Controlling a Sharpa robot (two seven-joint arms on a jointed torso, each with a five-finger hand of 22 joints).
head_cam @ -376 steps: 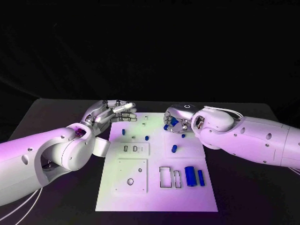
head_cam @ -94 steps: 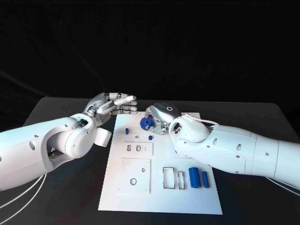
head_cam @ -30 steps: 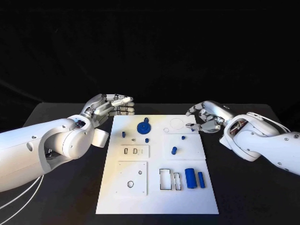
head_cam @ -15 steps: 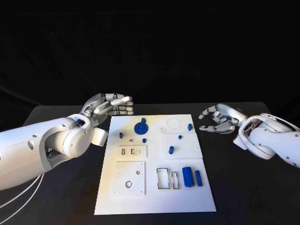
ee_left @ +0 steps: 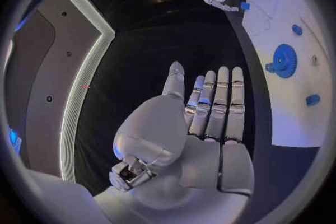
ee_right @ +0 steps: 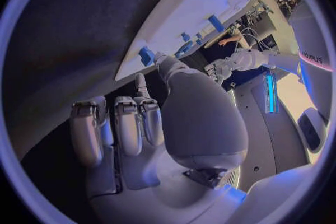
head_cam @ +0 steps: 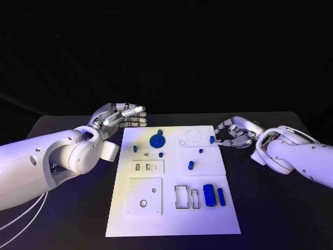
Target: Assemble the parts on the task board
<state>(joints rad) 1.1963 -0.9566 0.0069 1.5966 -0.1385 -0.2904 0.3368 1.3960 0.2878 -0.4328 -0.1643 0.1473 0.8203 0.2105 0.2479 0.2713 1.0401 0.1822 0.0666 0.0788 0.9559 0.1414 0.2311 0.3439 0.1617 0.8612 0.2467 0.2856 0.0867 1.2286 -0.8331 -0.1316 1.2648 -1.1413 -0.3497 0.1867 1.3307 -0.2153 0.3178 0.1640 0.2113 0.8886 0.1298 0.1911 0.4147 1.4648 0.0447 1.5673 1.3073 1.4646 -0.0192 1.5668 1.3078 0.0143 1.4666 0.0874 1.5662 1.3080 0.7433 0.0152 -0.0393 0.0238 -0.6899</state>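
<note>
On the black table (head_cam: 61, 219), the white task board (head_cam: 170, 219) lies flat between the robot's two white arms, its long edges running away from the robot and bare dark tabletop open on both sides and in front. At the board's far left corner, the left hand (head_cam: 120, 116) hovers above the table, its silver fingers held straight and side by side and gripping nothing; the left wrist view shows the same flat palm (ee_left: 203, 123). Just off the board's far right edge, the right hand (head_cam: 235, 133) sits with fingers curled inward, close to a small blue block (head_cam: 212, 139) at that edge; whether it touches the block cannot be told. Across the smooth, matte board, a blue toothed gear (head_cam: 157, 140) stands near the far end, with small blue pegs (head_cam: 161, 154) beside it. Nearer the robot, two blue cylinders (head_cam: 209, 195) lie side by side next to rectangular cut-outs (head_cam: 182, 197), and a square raised plate (head_cam: 145, 196) with a round hole occupies the near left part. Nothing stands between either hand and the board.
</note>
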